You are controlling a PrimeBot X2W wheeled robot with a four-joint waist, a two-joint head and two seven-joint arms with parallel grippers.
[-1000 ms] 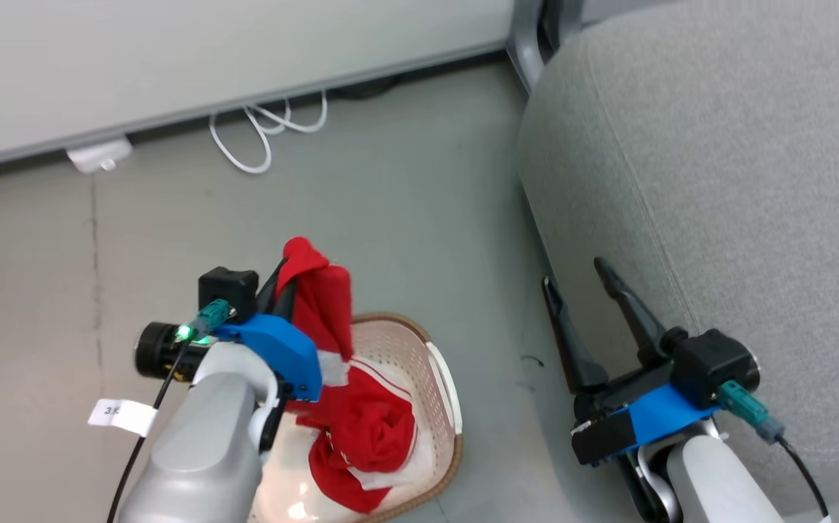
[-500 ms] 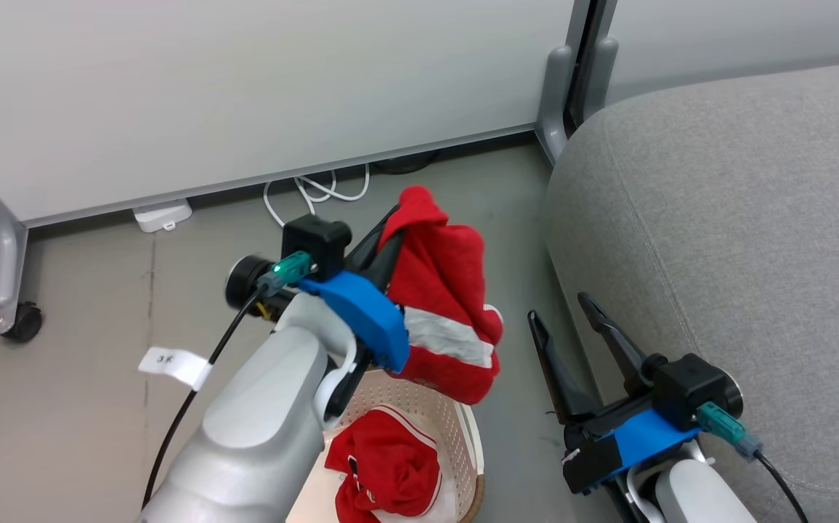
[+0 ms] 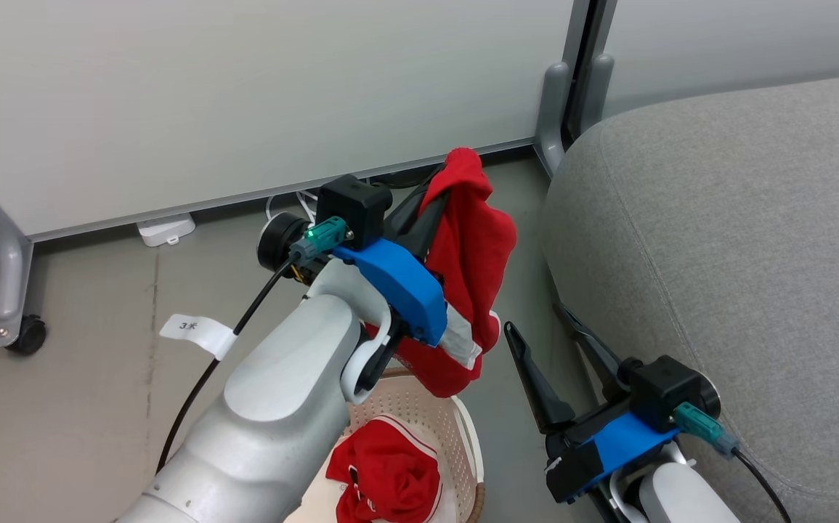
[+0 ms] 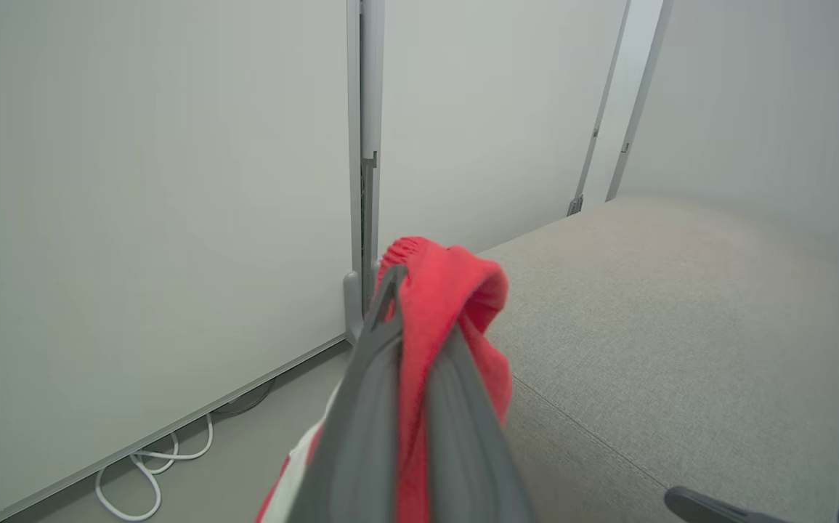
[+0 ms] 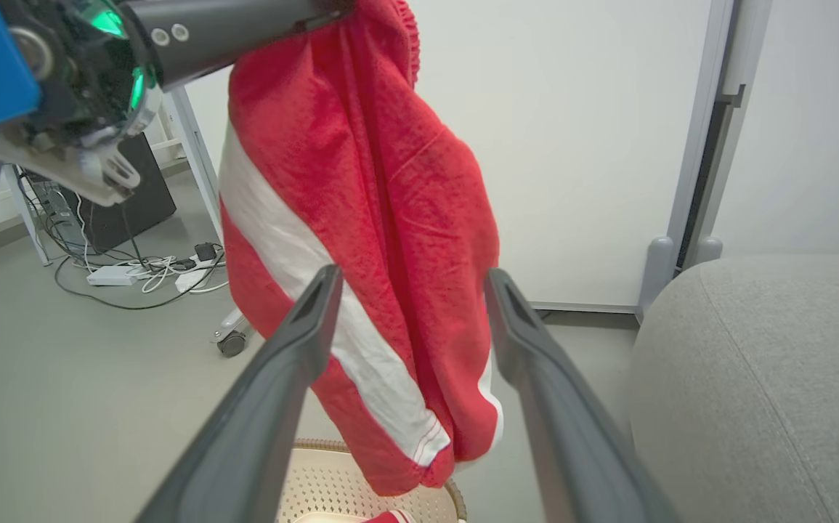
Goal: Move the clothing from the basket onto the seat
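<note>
My left gripper (image 3: 430,200) pinches one red garment (image 3: 477,247), hanging clear above basket (image 3: 463,428) for carrying over seat (image 3: 717,240) edge; right gripper (image 3: 535,318) splayed, empty, aside

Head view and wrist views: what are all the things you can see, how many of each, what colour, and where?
hanging garment: 1, red with a white stripe, held up above the basket
second garment: 1, red with white trim, crumpled inside the basket
basket: 1, cream-white with a brown rim, on the floor, bottom middle
couch: 1, light grey, right side
wall panels: 2, pale white, along the back
white box: 1, white, on the floor under a panel
cable: 1, white, looped on the floor by the panel
caster wheel: 1, black, far left
left gripper: 1, dark fingers shut on the hanging garment, middle
right gripper: 1, dark fingers open, holding nothing, low beside the couch
</note>
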